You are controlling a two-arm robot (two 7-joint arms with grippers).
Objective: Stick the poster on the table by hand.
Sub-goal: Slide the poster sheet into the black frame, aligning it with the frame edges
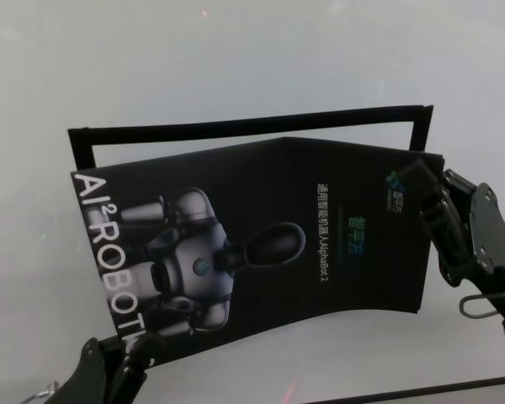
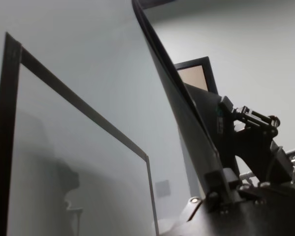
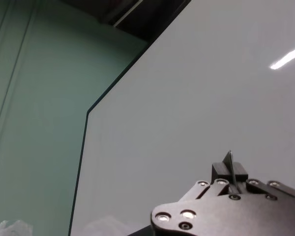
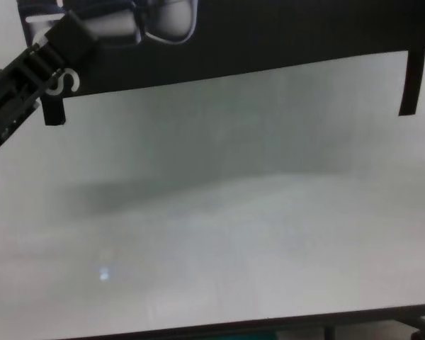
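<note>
The poster (image 1: 261,244), a black glossy sheet with a grey robot picture and white letters, hangs bowed above the white table (image 1: 236,50). My left hand (image 1: 133,353) is shut on its near left corner, by the last letters. My right hand (image 1: 427,200) is shut on its right edge, near the small logo. In the left wrist view the poster (image 2: 179,93) shows edge-on as a thin curved sheet rising from the left gripper (image 2: 217,189), with the right gripper (image 2: 238,115) farther off. In the right wrist view only a sliver of the poster (image 3: 229,164) stands between the fingers (image 3: 241,172).
Narrow black strips (image 1: 252,124) lie on the table behind the poster as an open frame, with a short side strip (image 1: 421,130) at the right. The chest view shows bare white table (image 4: 212,234) down to its dark front edge (image 4: 269,324).
</note>
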